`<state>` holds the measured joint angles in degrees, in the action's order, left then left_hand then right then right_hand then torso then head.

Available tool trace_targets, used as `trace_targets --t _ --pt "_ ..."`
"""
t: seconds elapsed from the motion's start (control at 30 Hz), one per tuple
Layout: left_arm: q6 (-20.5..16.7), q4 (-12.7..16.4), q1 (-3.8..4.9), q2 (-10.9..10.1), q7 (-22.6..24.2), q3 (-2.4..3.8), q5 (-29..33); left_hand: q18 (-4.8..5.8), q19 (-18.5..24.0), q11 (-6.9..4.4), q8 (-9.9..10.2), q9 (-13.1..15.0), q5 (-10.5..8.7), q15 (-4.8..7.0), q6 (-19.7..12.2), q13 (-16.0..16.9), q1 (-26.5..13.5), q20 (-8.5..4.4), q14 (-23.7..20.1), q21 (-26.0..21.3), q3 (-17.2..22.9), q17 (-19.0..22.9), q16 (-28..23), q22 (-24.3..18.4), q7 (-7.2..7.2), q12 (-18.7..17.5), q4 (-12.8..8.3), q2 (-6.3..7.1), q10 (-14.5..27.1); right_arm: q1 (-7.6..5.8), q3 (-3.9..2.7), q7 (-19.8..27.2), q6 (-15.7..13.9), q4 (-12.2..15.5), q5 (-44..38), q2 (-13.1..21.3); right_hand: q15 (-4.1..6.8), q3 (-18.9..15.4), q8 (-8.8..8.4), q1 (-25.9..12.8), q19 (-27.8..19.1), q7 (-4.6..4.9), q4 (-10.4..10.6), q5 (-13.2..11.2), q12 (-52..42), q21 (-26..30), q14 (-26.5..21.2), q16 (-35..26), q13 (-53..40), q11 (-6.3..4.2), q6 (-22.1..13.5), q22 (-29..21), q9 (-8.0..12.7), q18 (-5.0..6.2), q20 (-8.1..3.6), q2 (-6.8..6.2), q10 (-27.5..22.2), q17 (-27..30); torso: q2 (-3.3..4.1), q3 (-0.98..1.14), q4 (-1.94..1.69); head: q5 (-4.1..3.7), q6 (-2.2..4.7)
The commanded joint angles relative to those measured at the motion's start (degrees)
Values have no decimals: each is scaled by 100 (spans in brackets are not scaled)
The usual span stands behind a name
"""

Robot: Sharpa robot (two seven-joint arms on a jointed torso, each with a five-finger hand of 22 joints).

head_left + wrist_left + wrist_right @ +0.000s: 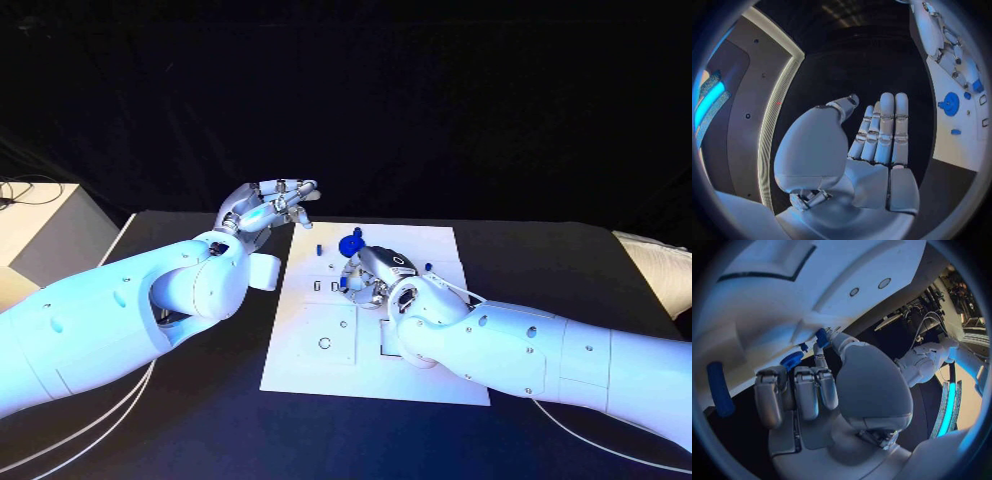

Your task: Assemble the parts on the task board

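Nearest, right robot hand (378, 272) low over the middle of the white task board (325, 345) on the black counter (173, 420), fingers curled down among the parts; whether anything is pinched, cannot tell. Just beyond its fingertips, a round blue part (351, 243) on the board, with a small blue piece (428, 267) to the right. Farther left, left robot hand (271, 207) raised off the board's far left corner, fingers together and partly curled, holding nothing.

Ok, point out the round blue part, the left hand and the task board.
Round blue part (949, 104): left wrist view, centre of the disc.
Left hand (270, 207): head view, middle of the palm.
Task board (325, 365): head view, bare white surface near its front edge.
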<state>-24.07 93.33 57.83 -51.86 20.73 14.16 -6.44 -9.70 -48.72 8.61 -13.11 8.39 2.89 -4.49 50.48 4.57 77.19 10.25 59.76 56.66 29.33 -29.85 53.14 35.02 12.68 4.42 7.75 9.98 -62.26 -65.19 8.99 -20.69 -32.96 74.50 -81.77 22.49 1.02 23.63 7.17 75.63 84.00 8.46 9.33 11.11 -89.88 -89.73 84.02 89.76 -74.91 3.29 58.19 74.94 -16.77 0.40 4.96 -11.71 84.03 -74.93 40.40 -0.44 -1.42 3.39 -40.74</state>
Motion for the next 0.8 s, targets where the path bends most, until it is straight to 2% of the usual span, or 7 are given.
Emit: trace_targets --t 0.03,0.4,0.47,0.57,0.8 --pt "100 7 -1 7 33 4 -18 -82 37 11 -33 8 6 -4 -43 11 -55 -4 -47 20 9 11 32 15 -8 23 -21 -6 29 4 1 148 10 -8 25 -9 -61 -44 -27 5 600 9 4 -43 -12 -27 568 -15 -1509 47 -64 1506 12 -40 47 -64 597 -1374 1 2 0 -3 -1" --pt "112 0 -3 7 38 4 -14 -82 37 11 -33 8 6 -4 -43 11 -55 -4 -47 20 9 11 32 15 -8 23 -21 -6 29 4 2 238 -96 -14 83 -2 -104 -215 -86 -58 600 54 99 -209 221 -27 558 -28 -1357 92 -216 1506 35 -40 96 -124 429 -1336 1 2 -3 -13 -2" --pt "112 -2 -3 7 38 4 -14 -82 37 11 -33 8 6 -4 -43 11 -55 -4 -47 20 9 11 32 15 -8 23 -21 -6 29 4 2 247 -124 -11 89 2 -112 -423 -92 -88 600 57 201 -434 242 -27 559 -27 -1341 97 -259 1506 36 -40 109 -133 414 -1339 0 3 -2 -12 -3" --pt "111 -5 -5 7 38 4 -13 -82 37 11 -33 8 6 -4 -43 11 -55 -4 -47 20 9 11 32 15 -8 23 -21 -6 29 4 2 260 -174 -2 96 10 -123 -697 -103 -91 600 67 344 -582 260 -27 560 -27 -1327 109 -318 1506 40 -40 119 -119 400 -1342 3 4 -3 -13 -1" --pt "115 -26 -12 26 21 4 -17 -82 37 11 -33 8 6 -4 -43 11 -55 -4 -47 20 9 11 32 15 -8 23 -21 -6 29 5 2 363 -426 112 131 105 -123 -1100 -77 10 600 66 607 -692 267 -27 560 -26 -1318 109 -337 1506 31 -40 121 -62 394 -1344 -4 6 -7 -13 9"
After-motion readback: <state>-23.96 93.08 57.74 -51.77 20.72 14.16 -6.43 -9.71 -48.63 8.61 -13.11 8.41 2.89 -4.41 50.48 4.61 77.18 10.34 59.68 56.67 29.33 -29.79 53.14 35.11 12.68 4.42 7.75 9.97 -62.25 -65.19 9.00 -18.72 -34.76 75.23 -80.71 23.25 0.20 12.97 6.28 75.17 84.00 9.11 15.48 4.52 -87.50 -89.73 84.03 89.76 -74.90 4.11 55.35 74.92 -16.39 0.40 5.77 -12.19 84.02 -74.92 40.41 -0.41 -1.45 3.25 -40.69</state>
